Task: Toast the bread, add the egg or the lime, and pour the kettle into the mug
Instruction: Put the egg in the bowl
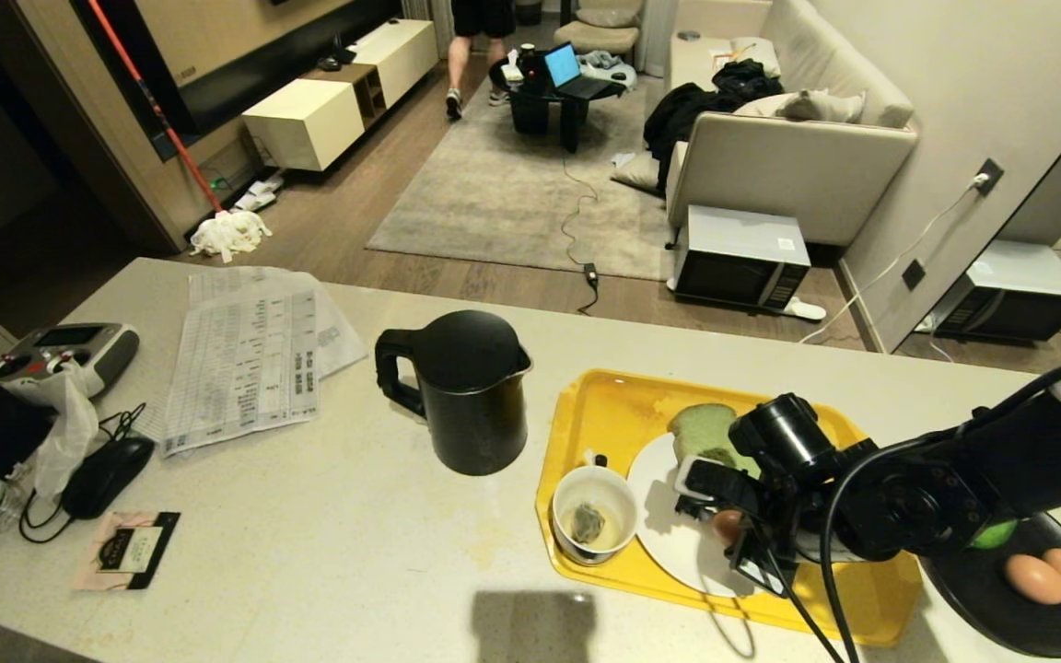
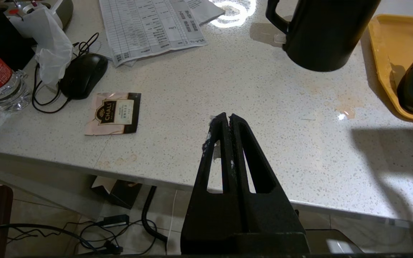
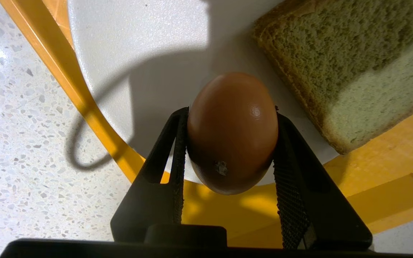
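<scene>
1. Overhead first, from my head view: my right gripper (image 1: pixel 740 532) reaches in from the right over the white plate (image 1: pixel 669 534) on the yellow tray (image 1: pixel 586 405). The egg (image 1: pixel 727 525) shows only as a small brown patch between my fingers, so its axis cannot be read from this angle.
2. Same view: the bread (image 1: pixel 704 431) lies flat on the far part of the plate, partly behind my wrist. The mug (image 1: pixel 593 514) sits on the tray just left of the plate, with a tea bag inside. The kettle (image 1: pixel 468 391) stands upright on the counter (image 1: pixel 328 543) left of the tray, handle to its left.
3. Only this view shows the black dish (image 1: pixel 1028 608) at far right, with two more eggs (image 1: pixel 1053 575) and a sliver of the lime (image 1: pixel 994 534) under my arm.
4. Left wrist view: my left gripper (image 2: pixel 227 120) is clenched on nothing, hanging over the counter's near edge. A tea sachet (image 2: pixel 114 113), a black mouse (image 2: pixel 83 75) and printed sheets (image 2: pixel 149 28) lie beyond it.
5. Right wrist view: the grasp is plain. Both pads (image 3: pixel 179 157) press the egg's (image 3: pixel 232 132) sides. Its long axis runs along my fingers, one end out past the tips, over the plate's (image 3: pixel 127 43) inner surface. The bread (image 3: pixel 346 71) is beside it, apart.
</scene>
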Controlling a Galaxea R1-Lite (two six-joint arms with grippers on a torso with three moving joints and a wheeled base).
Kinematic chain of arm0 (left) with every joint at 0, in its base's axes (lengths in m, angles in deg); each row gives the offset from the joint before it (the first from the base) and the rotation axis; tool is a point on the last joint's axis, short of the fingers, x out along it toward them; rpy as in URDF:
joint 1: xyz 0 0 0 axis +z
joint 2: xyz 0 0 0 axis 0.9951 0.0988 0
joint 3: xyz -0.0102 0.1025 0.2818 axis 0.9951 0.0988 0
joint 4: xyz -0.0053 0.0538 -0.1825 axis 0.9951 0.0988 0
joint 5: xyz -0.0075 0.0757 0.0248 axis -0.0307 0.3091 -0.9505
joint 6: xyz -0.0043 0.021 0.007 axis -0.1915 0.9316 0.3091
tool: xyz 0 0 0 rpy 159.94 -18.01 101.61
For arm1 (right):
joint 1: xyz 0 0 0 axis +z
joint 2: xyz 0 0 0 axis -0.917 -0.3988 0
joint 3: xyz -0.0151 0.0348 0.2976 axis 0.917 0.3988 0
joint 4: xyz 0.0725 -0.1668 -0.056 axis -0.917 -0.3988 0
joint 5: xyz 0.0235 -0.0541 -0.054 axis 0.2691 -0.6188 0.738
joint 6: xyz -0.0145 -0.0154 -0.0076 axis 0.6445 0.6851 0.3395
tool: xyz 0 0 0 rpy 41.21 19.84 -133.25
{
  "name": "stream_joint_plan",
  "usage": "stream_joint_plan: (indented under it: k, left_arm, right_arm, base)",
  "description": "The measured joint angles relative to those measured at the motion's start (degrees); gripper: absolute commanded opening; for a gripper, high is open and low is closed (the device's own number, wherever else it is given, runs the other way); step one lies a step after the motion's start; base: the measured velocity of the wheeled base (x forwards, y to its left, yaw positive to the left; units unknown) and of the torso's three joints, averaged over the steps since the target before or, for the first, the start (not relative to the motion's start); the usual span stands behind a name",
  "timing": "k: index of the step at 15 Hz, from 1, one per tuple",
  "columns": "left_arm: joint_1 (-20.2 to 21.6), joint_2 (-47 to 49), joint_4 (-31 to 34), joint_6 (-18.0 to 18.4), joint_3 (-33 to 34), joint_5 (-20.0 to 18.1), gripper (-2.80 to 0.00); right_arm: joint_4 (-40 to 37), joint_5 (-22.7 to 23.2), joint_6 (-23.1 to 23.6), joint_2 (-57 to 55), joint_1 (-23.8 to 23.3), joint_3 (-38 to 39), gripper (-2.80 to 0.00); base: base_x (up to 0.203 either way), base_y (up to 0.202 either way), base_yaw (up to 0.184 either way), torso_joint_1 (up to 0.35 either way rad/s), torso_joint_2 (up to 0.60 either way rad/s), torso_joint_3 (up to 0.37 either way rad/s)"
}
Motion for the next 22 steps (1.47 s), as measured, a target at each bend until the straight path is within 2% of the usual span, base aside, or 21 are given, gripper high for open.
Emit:
stream_joint_plan:
  k: [11, 12, 15, 22]
  left_arm:
    - [0.0, 0.0, 0.0, 0.0, 0.0, 0.0, -2.80]
    - [0.0, 0.0, 0.0, -0.1, 0.0, 0.0, -2.80]
    - [0.0, 0.0, 0.0, -0.1, 0.0, 0.0, -2.80]
    - [0.0, 0.0, -0.1, -0.1, 0.0, 0.0, -2.80]
  right_arm:
    - [1.2, -0.7, 0.4, -1.7, 0.2, -0.4, -2.80]
    - [2.9, -0.9, 0.4, -2.2, 0.2, -0.2, 0.00]
    - [6.2, -2.3, 1.2, -3.9, 0.3, 0.0, 0.00]
    - [5.5, -1.8, 1.0, -1.2, 0.3, 0.4, 0.00]
  base:
    - [0.000, 0.000, 0.000, 0.000, 0.00, 0.000]
    - [0.000, 0.000, 0.000, 0.000, 0.00, 0.000]
    - [0.000, 0.000, 0.000, 0.000, 0.00, 0.000]
    - [0.000, 0.000, 0.000, 0.000, 0.00, 0.000]
